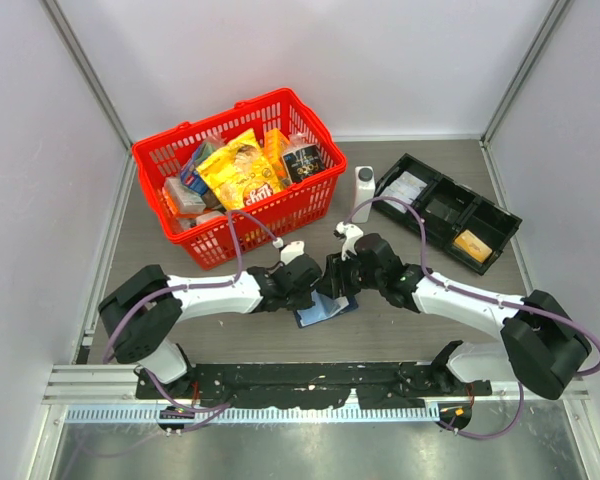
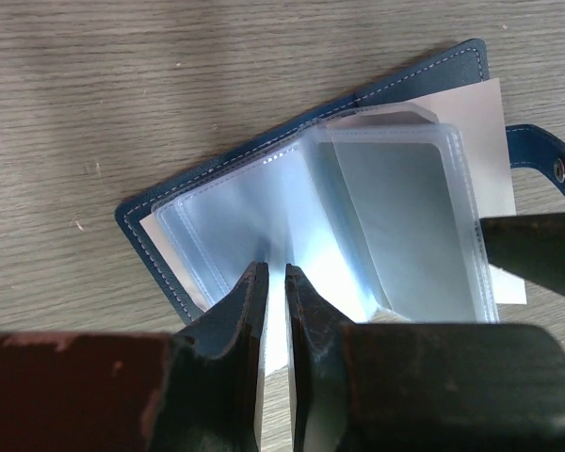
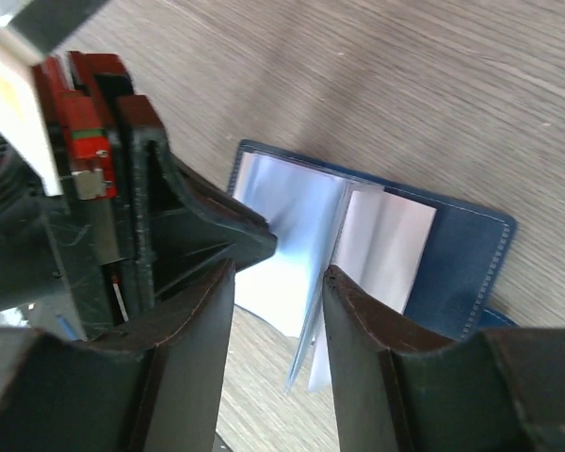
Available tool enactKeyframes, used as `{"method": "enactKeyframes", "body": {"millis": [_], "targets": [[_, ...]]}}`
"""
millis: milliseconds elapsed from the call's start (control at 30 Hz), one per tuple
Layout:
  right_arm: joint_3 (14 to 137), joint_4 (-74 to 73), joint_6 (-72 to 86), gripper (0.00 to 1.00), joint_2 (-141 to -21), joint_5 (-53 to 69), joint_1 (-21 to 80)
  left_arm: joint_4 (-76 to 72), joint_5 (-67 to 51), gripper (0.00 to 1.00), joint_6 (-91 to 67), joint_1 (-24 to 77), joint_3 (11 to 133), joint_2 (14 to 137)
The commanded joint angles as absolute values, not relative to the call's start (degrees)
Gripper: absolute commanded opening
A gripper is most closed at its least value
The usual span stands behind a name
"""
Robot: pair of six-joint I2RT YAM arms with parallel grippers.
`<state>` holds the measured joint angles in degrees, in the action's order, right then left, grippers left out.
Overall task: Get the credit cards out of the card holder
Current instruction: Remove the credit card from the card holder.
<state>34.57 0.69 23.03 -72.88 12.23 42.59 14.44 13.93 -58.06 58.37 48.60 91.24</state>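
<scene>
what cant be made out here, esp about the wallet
Top view: left gripper and right gripper cover most of the navy-blue folding card holder; its inside is only partly seen.
Left wrist view: the pale clear plastic sleeves are glary; cards inside cannot be told.
Top view: orange-gold flat piece in the black compartment tray, too small to identify.

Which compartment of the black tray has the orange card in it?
The right-end compartment of the black tray, nearest the right arm's base: the orange card lies there. The left end holds white packets.
</scene>
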Motion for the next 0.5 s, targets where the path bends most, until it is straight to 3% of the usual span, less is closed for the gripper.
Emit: {"method": "enactKeyframes", "body": {"millis": [0, 467], "targets": [[35.33, 6.41, 25.4, 0.47, -73.29, 18.02, 42.89, 14.33, 15.73, 0.16, -58.53, 58.18, 47.55, 88.07], [35.51, 8.61, 25.58, 0.45, -78.66, 24.07, 42.98, 13.45, 18.54, 0.16, -60.47, 58.09, 44.56, 82.8]]}}
